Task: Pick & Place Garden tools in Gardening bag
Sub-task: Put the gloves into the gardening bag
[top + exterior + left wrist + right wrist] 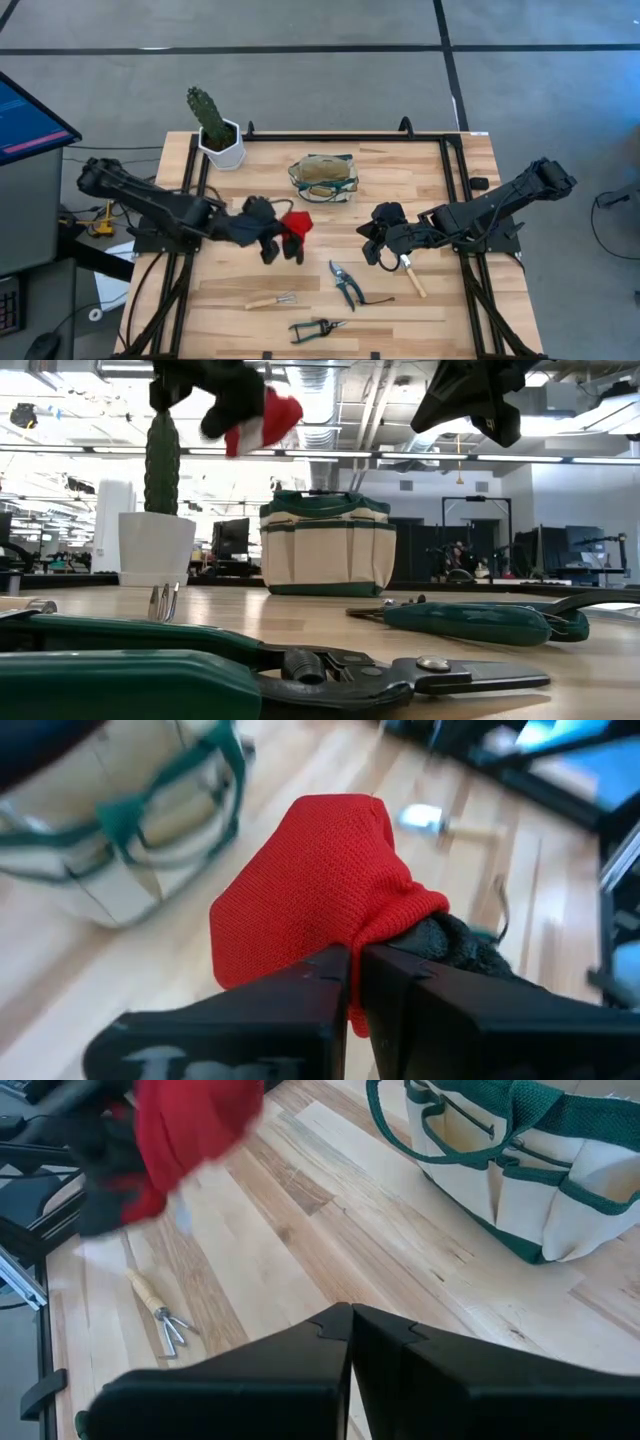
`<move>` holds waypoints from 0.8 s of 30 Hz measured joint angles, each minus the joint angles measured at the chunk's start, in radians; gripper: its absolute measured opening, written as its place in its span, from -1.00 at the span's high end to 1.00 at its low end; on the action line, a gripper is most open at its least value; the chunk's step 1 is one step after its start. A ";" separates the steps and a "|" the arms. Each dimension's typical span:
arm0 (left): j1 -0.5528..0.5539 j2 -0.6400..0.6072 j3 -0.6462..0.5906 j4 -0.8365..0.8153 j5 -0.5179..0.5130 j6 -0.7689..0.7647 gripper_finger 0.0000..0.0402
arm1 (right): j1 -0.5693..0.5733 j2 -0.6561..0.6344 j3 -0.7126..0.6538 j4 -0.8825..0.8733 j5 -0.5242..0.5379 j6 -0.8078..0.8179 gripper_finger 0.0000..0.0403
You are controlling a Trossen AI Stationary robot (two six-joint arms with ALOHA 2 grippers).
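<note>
My left gripper (276,233) is shut on a red-and-black glove (297,222), held high above the table's middle; the glove also shows in the low view (265,415). My right gripper (376,240) is shut and empty, raised above the table right of centre (478,395). The beige gardening bag (323,177) with green trim stands upright on its base toward the far edge. A wooden-handled trowel (411,276), two green-handled pruning shears (345,285) (315,327) and a small rake (272,300) lie flat on the table. My left gripper pinches a bunched fold of the glove's red knit part (345,935) between its two fingers. The black part (455,942) bulges beside one finger (420,990). The glove is lifted clear of the table and sticks out ahead of the fingertips.
A cactus in a white pot (218,135) stands at the far left corner. Black frame rails (460,190) run along the table's sides. Bare wood (250,190) lies between the bag and the pot.
</note>
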 joint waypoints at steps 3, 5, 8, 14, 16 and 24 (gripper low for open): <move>0.000 -0.060 0.000 0.007 -0.033 0.025 0.98 | 0.000 0.000 0.000 0.000 0.000 0.000 0.99; 0.000 -0.093 0.000 0.018 -0.054 0.046 0.98 | 0.000 0.000 0.000 -0.002 0.000 0.000 0.99; 0.000 -0.132 0.001 0.056 -0.083 0.097 0.98 | -0.002 0.000 0.000 -0.005 0.006 -0.001 0.99; 0.040 -0.163 0.001 0.127 -0.114 0.280 0.98 | -0.002 0.000 0.000 -0.004 0.053 -0.001 0.99; 0.071 -0.163 0.001 0.140 -0.101 0.354 0.98 | -0.002 0.000 0.000 -0.004 0.053 0.000 0.99; 0.279 -0.163 0.001 0.154 0.072 0.539 0.98 | -0.002 0.000 0.000 -0.007 0.053 0.001 0.99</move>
